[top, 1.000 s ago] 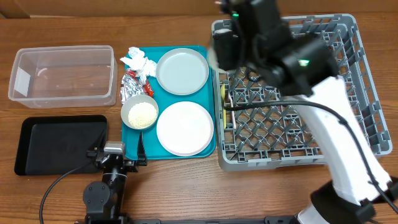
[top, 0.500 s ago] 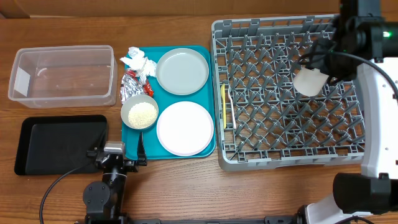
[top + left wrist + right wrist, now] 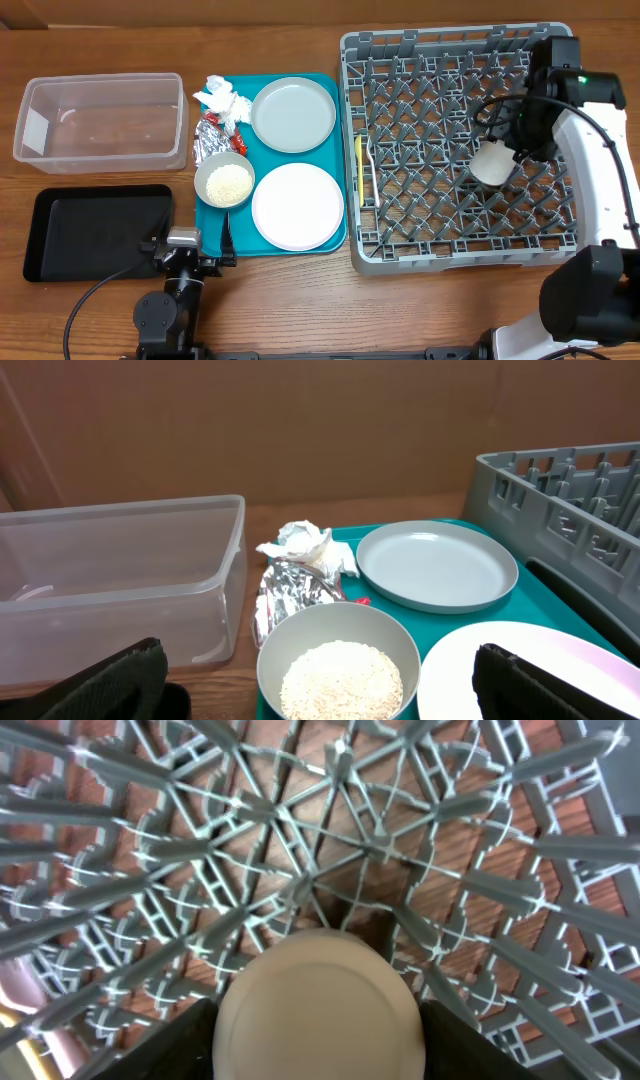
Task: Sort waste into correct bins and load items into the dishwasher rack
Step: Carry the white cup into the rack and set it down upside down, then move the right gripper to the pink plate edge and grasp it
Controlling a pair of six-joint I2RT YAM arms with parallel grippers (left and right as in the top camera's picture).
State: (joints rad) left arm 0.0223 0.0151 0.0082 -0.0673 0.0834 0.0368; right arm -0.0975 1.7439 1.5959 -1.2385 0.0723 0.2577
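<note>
My right gripper point(image 3: 503, 152) is shut on the small white cup point(image 3: 492, 164), held bottom-up just above the pegs in the right half of the dishwasher rack point(image 3: 450, 252). In the right wrist view the cup point(image 3: 318, 1005) fills the space between my fingers point(image 3: 318, 1045) over the rack's grid point(image 3: 330, 870). The yellow utensil point(image 3: 361, 170) lies along the rack's left side. My left gripper point(image 3: 188, 247) is open and empty at the teal tray's front edge, facing the bowl of rice point(image 3: 340, 670). Tissue point(image 3: 222, 98), foil wrapper point(image 3: 212, 140), grey-green plate point(image 3: 293, 114) and white plate point(image 3: 297, 205) sit on the teal tray.
The teal tray point(image 3: 237, 222) lies left of the rack. The clear tub point(image 3: 100, 120) stands at the far left, and the black tray point(image 3: 95, 230) lies in front of it. The left wrist view shows the tub point(image 3: 120, 575) and the rack's corner point(image 3: 560, 480).
My right arm swung from the rack's back left to its right side with the cup. It then lowered the cup toward the pegs. The left arm has not moved.
</note>
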